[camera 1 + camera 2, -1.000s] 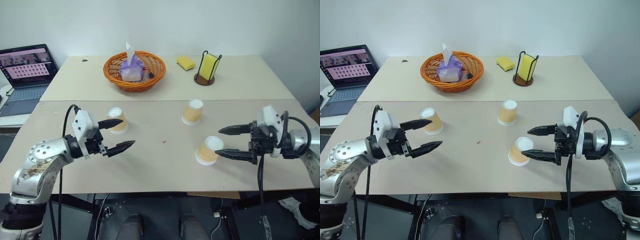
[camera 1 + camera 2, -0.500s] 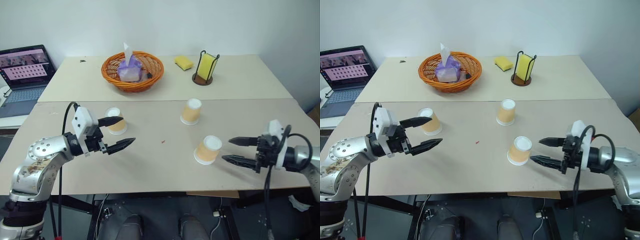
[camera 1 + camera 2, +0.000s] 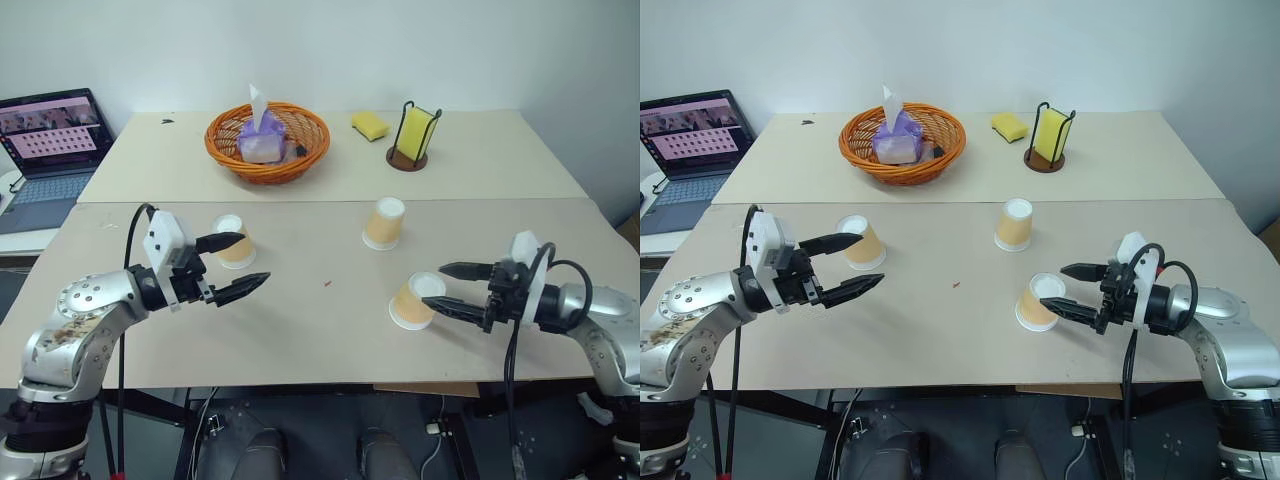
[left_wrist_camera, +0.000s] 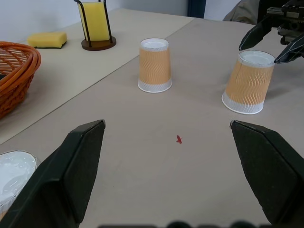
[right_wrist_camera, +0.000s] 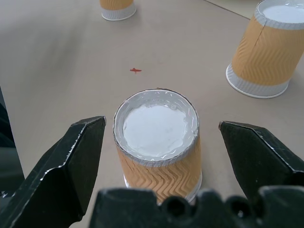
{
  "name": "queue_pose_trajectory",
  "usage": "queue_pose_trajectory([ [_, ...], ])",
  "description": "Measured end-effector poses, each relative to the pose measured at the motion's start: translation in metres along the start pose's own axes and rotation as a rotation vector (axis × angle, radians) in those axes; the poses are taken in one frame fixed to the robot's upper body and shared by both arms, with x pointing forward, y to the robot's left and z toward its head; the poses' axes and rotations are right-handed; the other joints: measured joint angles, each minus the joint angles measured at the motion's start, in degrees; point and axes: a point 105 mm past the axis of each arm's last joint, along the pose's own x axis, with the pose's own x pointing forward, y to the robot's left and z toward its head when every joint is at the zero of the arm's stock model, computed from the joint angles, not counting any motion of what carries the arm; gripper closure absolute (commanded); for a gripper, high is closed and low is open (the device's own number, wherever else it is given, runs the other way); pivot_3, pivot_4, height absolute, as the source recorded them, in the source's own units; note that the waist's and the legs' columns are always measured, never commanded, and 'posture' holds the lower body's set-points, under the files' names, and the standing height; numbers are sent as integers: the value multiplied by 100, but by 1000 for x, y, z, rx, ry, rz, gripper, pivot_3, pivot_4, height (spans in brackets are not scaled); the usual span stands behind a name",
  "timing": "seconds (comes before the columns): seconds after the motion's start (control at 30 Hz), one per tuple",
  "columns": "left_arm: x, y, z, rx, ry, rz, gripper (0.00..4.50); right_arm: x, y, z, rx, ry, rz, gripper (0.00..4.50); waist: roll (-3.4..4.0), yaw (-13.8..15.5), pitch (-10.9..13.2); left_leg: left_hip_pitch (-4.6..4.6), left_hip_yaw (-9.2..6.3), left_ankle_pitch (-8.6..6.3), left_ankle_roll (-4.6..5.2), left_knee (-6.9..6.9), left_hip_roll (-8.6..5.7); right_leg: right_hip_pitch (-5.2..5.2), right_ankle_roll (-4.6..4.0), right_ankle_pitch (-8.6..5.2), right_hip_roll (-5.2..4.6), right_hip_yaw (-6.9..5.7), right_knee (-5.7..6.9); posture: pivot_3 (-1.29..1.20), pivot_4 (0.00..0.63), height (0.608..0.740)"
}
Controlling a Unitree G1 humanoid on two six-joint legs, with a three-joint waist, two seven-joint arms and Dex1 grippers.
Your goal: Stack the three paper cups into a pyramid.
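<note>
Closest to the near edge of the table [image 3: 300,340], on the right, one of the paper cups stands upside down, white base up: the near cup [image 3: 416,300]. The right gripper [image 3: 446,288] hangs level with it, its two black fingers spread wide on either side of the cup's top, tips just beside the wall without clearly touching; from this angle I can't be sure there is no contact, but nothing is clamped. Over on the left, the left gripper [image 3: 232,265] hovers above the tabletop with its jaws equally wide apart and holding nothing, pointing toward the middle of the table. Just behind its farther finger sits the left cup [image 3: 234,241], also inverted. A tiny red speck [image 3: 328,284] marks the bare surface between the two arms. Farther back and right of centre stands the far cup [image 3: 385,222], upside down too, well apart from the other two, so all three sit singly. Beyond the seam, on the far half, an orange wicker basket [image 3: 268,165] holds a purple tissue pack [image 3: 262,140], a loose yellow sponge [image 3: 371,125] lies to its right, and another sponge stands in a black wire holder [image 3: 413,136]. A laptop [image 3: 50,150] sits open at far left.
</note>
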Motion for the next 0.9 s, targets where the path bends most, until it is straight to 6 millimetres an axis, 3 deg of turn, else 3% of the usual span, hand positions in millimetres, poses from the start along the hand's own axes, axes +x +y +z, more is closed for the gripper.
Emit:
queue_pose_trajectory([
  [0.5,-3,1,6,7,-10,17,0,18,2,-5,6,18,30,24,0,1,0,-1,0,0,0,0,0,-1,0,0,0,0,0,0,150,740],
  [0.63,-3,2,6,6,-9,21,0,19,1,-2,0,13,30,1265,0,-2,0,0,0,0,0,0,0,-1,0,0,0,0,1,0,150,740],
  [0.8,-4,1,3,-1,-3,23,0,20,-1,0,-10,12,31,1265,0,-2,0,-1,0,0,0,0,0,-1,0,0,0,0,0,0,150,740],
  [0.9,-4,1,3,-1,-3,24,0,22,-2,14,-47,-12,42,1265,0,-12,0,2,0,0,0,0,1,-1,0,0,1,0,2,0,150,740],
])
